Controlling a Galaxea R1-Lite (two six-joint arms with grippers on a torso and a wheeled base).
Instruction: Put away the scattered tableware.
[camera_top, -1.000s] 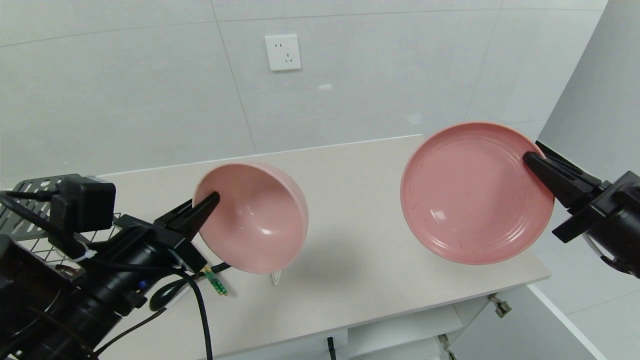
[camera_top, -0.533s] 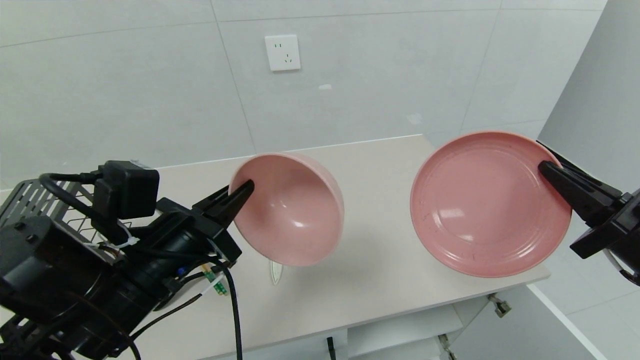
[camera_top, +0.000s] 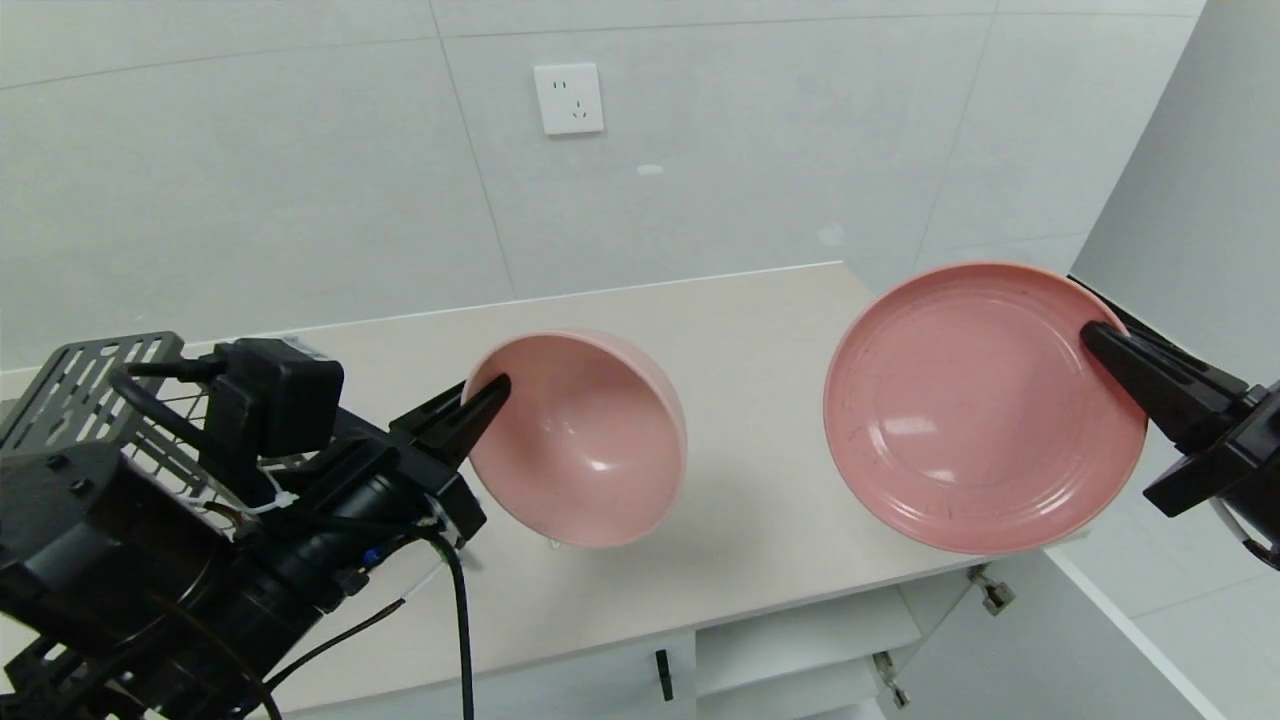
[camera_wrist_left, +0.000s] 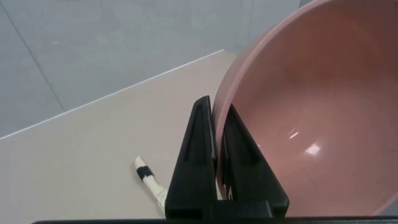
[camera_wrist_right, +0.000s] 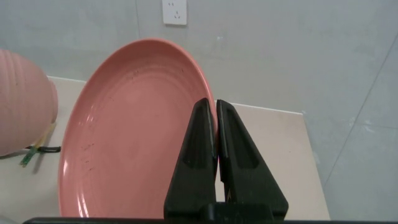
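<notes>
Pink glossy bowl (camera_top: 590, 450) pinched at rim by left fingers (camera_top: 472, 410), ringed pink plate (camera_top: 970, 410) by right fingers (camera_top: 1130, 365).

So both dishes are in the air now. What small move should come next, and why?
Probably keep backing away from the counter with both dishes held. The left claw is shut on the bowl's rim, holding it tilted above the counter, and the right claw grips the pink plate the same way, so neither is stored yet.
</notes>
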